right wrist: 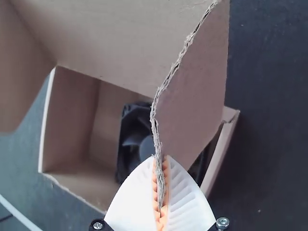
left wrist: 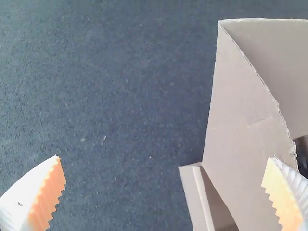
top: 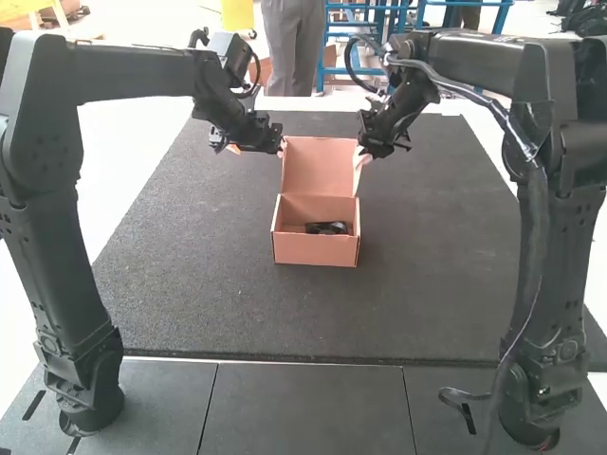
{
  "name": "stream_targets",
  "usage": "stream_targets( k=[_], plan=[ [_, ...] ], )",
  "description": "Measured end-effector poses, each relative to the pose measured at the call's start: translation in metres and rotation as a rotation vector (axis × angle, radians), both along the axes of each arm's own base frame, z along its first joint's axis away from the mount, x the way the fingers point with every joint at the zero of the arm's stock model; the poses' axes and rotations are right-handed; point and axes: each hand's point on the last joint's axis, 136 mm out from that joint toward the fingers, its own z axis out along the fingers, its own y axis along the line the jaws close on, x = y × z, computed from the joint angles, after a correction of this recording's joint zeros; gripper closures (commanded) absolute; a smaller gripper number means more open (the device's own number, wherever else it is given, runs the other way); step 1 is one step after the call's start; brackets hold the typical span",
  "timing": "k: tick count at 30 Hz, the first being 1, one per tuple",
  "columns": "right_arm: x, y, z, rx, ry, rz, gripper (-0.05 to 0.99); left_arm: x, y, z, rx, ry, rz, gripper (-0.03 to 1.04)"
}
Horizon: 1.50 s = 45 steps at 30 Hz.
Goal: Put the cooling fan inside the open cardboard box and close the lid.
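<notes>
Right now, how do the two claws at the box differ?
The left gripper is open, fingers wide apart beside the lid; the right gripper is shut. The left gripper grips nothing; the right gripper pinches the lid's side flap. Both have white ribbed fingers with orange pads.

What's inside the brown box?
The black cooling fan sits inside the cardboard box. The lid flap, pinched by the right gripper, covers part of the fan, so not all of it shows.
</notes>
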Motion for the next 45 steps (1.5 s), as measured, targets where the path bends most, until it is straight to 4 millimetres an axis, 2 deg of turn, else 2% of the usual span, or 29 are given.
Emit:
stream_targets(
  k=[10,16,28,34,39,45],
  plan=[
    [-0.011,0.001,-0.003,-0.005,0.019,0.015,0.94,-0.021,0.001,-0.002,0.004,0.01,-0.012,0.04],
    [-0.024,0.004,-0.008,-0.015,0.039,0.032,0.94,-0.033,-0.001,-0.008,0.008,0.023,-0.026,0.04],
    [-0.047,0.001,-0.012,-0.026,0.056,0.047,0.94,-0.045,0.002,-0.017,0.01,0.038,-0.03,0.04],
    [-0.059,0.009,-0.021,-0.035,0.061,0.077,0.94,-0.051,0.002,-0.021,0.009,0.046,-0.036,0.04],
    [-0.063,0.014,-0.024,-0.041,0.03,0.091,0.94,-0.058,0.003,-0.021,0.003,0.043,-0.042,0.04],
    [-0.067,0.008,-0.027,-0.06,0.011,0.085,0.94,-0.065,0.005,-0.026,0.004,0.049,-0.042,0.04]
  ],
)
